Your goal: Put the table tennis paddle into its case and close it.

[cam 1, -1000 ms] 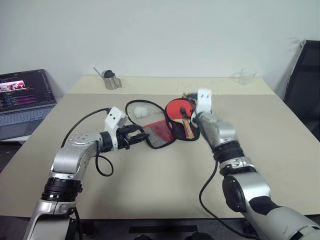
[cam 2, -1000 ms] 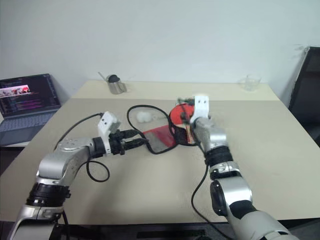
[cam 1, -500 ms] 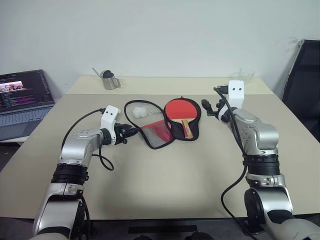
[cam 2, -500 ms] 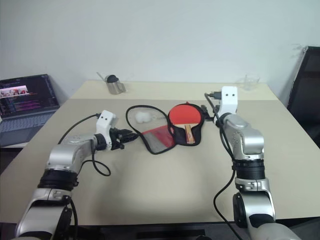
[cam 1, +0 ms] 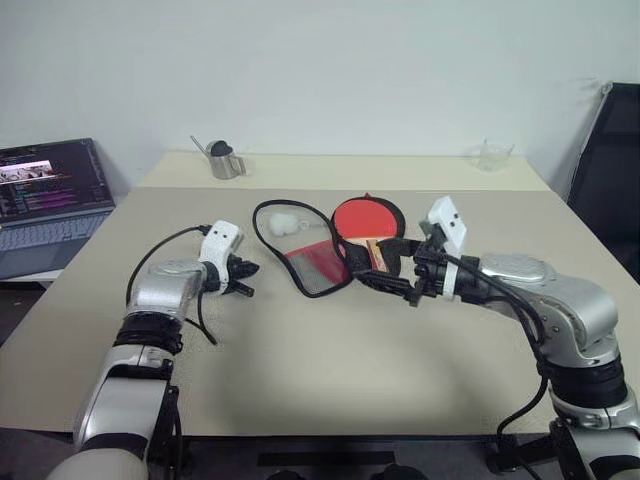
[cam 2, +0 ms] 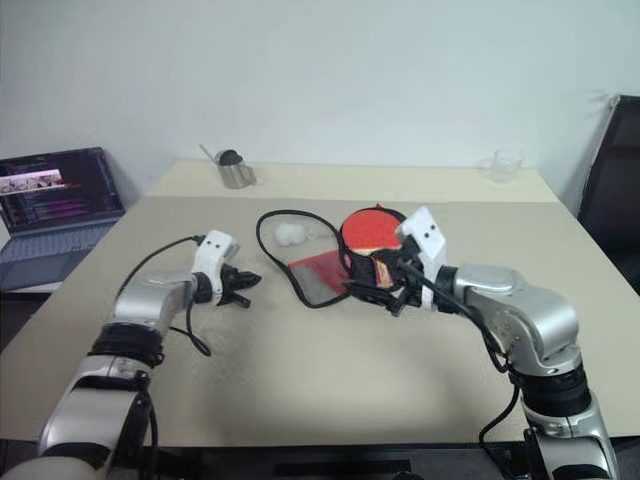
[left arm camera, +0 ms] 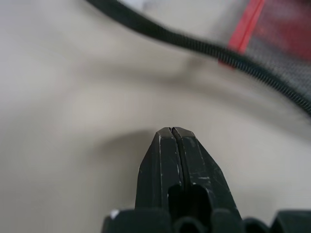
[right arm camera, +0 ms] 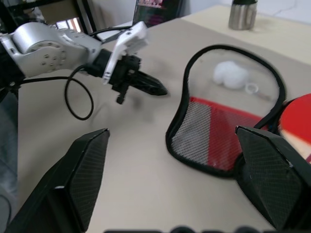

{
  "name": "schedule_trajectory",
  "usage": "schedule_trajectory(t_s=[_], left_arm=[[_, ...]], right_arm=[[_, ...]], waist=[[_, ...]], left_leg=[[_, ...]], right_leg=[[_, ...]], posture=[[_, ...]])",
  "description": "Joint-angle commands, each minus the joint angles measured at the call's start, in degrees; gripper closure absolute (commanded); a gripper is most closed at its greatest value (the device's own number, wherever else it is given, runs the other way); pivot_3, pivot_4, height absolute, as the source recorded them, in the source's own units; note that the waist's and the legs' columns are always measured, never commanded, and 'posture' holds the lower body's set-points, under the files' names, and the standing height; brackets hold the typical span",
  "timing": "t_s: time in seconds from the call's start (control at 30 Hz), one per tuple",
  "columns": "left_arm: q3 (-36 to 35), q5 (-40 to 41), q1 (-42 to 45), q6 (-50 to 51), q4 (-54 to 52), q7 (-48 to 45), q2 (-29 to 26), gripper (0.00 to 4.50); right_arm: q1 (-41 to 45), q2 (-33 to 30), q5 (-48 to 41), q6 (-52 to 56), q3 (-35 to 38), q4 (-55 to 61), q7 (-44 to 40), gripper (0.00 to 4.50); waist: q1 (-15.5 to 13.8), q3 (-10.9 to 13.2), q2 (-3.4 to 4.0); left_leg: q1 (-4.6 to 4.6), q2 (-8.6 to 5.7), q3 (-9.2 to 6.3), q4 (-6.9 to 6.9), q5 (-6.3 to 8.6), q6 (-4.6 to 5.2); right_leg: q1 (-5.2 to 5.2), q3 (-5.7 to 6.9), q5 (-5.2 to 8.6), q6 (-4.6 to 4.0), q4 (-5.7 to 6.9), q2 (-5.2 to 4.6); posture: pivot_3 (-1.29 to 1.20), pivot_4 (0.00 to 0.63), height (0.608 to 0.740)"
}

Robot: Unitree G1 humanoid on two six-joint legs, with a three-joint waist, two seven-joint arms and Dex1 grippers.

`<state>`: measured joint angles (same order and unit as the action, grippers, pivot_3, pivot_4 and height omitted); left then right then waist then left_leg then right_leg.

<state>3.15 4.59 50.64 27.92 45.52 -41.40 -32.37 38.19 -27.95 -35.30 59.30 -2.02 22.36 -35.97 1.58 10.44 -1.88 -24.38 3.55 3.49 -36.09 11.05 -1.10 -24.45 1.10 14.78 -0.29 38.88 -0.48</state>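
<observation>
At the centre of the table (cam 1: 300, 360), I'm seeing the table tennis paddle (cam 1: 366, 219) lying on the black half of the opened case (cam 1: 318, 255), whose clear flap with the red panel is spreading toward nine o'clock. A second ago my right gripper (cam 1: 385, 268) was off to the right of the paddle; now it is moving in to the near side of it, jaws splayed wide and empty — so the paddle is placed and the closing is what I judge remains. My left gripper (cam 1: 245, 276) is clenching shut on nothing, just beside the flap's edge at eight o'clock. The paddle's long axis is running twelve to six — red head far, handle pointing at me.
</observation>
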Motion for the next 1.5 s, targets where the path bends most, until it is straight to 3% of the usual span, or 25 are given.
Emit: schedule_trajectory(t_s=[0.03,0.2,0.33,0.73,0.97,1.1,1.23,1.33,1.5], left_arm=[[0.74,-2.12,4.06,-3.36,2.77,1.45,1.86,4.49],[-0.48,-1.50,6.89,-4.84,4.78,2.19,5.44,4.49],[-1.38,0.55,5.90,-3.58,-0.15,0.81,7.79,4.49],[-2.51,2.67,5.50,-1.53,-11.00,2.92,13.43,4.49],[-1.97,-0.61,15.39,-8.62,0.52,17.69,26.94,4.49],[-0.84,-3.08,17.23,-11.65,7.00,21.07,29.50,4.49],[-0.27,-3.46,15.59,-11.48,6.67,19.36,28.59,4.49],[-0.28,-3.45,14.42,-12.13,4.18,15.38,24.42,4.49],[-2.73,4.73,9.97,-14.25,-9.54,-5.06,15.01,4.49]], right_arm=[[0.86,0.97,-0.50,-1.10,0.16,0.86,0.72,0.00],[0.34,1.16,0.29,-1.43,-0.95,1.07,1.07,0.00],[-0.52,0.17,1.14,-1.88,-0.89,1.18,1.46,0.00],[-6.42,-13.85,2.96,-7.38,8.05,-1.81,-3.88,0.00],[-8.74,-15.78,3.24,-7.36,11.53,-1.64,-2.45,0.00],[-9.28,-16.08,2.36,-6.49,13.07,-0.35,-1.62,0.00],[-10.71,-16.28,1.56,-5.65,14.35,1.14,-0.70,0.00],[-11.09,-15.55,0.68,-4.99,14.86,1.81,0.03,0.00],[-7.39,-7.76,-2.06,-2.37,15.05,-1.46,6.07,0.00]], waist=[[-0.04,0.00,0.00],[-0.06,0.00,0.00],[-0.05,0.01,-0.01],[-0.19,0.03,-0.04],[-0.64,0.10,-0.17],[-0.12,0.10,-0.18],[0.32,0.11,-0.17],[0.35,0.11,-0.17],[0.46,0.12,-0.18]], left_leg=[[0.00,0.00,0.00,0.00,0.00,0.00],[-0.08,-0.01,0.01,0.03,0.01,0.00],[-0.12,-0.01,0.00,0.04,0.01,0.00],[-0.12,-0.07,-0.01,0.02,0.01,-0.01],[-0.10,-0.20,-0.03,-0.08,0.00,-0.01],[-0.07,-0.28,0.03,-0.01,0.02,0.01],[0.02,-0.19,0.05,0.09,0.02,0.00],[0.04,-0.08,0.04,0.08,0.01,-0.01],[0.14,-0.03,0.08,0.07,-0.02,-0.07]], right_leg=[[0.00,0.00,0.00,0.00,0.00,0.00],[-0.01,-0.01,0.00,0.00,-0.11,0.04],[-0.02,0.01,0.00,0.00,-0.17,0.04],[-0.01,-0.01,0.00,0.01,-0.16,0.05],[0.01,-0.01,-0.04,0.07,-0.12,0.09],[0.05,-0.17,-0.06,0.13,-0.26,0.08],[0.04,-0.29,-0.06,0.12,-0.28,0.23],[0.02,-0.26,-0.06,0.12,-0.22,0.33],[0.02,-0.27,-0.06,0.10,-0.04,0.34]], posture=[[0.00,0.150,0.740],[0.00,0.150,0.740],[0.00,0.150,0.740],[0.00,0.150,0.740],[0.00,0.150,0.740],[0.00,0.150,0.740],[0.00,0.150,0.740],[0.00,0.150,0.740],[0.00,0.150,0.740]])
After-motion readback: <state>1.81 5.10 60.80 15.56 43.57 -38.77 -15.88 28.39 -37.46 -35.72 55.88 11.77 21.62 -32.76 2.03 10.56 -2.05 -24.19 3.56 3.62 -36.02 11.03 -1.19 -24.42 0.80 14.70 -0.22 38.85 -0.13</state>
